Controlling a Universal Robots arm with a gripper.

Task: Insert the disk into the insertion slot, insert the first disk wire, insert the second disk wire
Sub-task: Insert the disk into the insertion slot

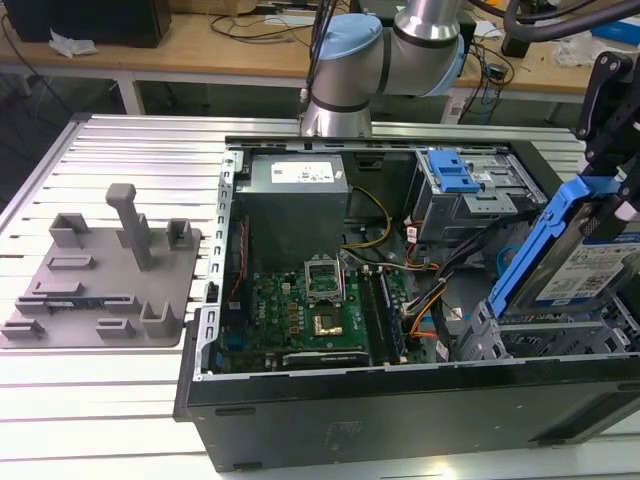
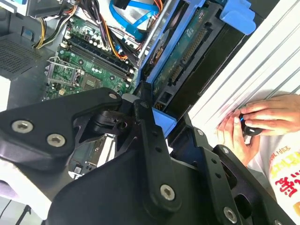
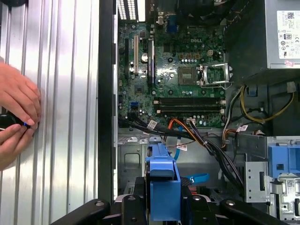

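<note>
The disk [image 1: 590, 262], a silver drive with a white label in a bright blue carrier, hangs steeply tilted over the right end of the open computer case. My gripper [image 1: 622, 195] is shut on its upper end. In both wrist views the black fingers [image 3: 133, 206] clamp the blue carrier [image 3: 161, 185] [image 2: 161, 123] from both sides. The disk's lower end is down at the top of the insertion slot [image 1: 530, 338], a grey perforated metal cage [image 3: 133, 161]; I cannot tell whether they touch. A blue flat cable [image 3: 194, 179] and a black wire bundle [image 3: 213, 150] lie beside the cage.
A larger grey bay with a blue latch [image 1: 458, 175] stands behind the cage. The motherboard [image 1: 320, 305] and power supply [image 1: 295, 185] fill the case. A person's hands [image 3: 14, 117] rest on the ribbed table beside the case. A grey fixture plate [image 1: 100, 275] lies at the exterior view's left.
</note>
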